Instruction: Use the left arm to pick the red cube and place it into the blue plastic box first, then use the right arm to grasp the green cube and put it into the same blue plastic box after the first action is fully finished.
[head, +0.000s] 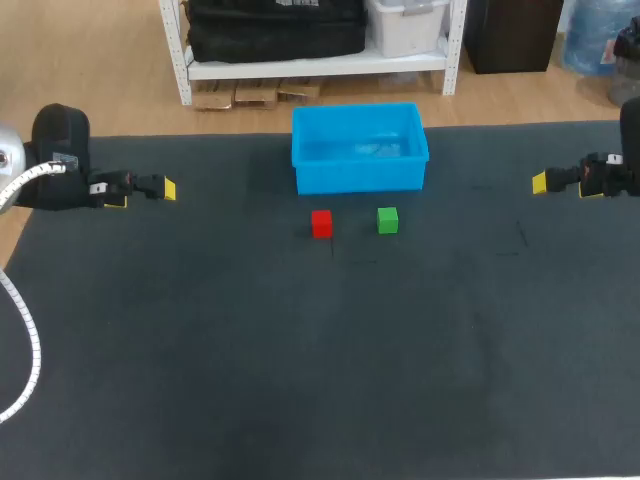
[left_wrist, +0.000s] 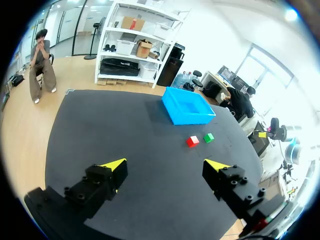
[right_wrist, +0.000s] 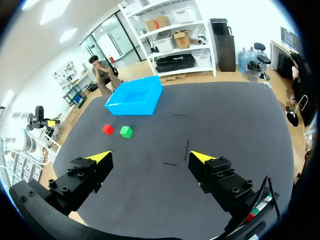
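The wrist views, clearer than the head view, show left hand (left_wrist: 166, 163) and right hand (right_wrist: 151, 156) splayed empty, red cube (head: 321, 223) at green cube's (head: 388, 220) nine o'clock.

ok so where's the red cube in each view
head view: red cube just in front of the blue box, green cube beside it.
left wrist view: red cube far ahead of the left hand, short of the blue box.
right wrist view: red cube far ahead of the right hand, next to the green cube.
shared landmark: the blue box.
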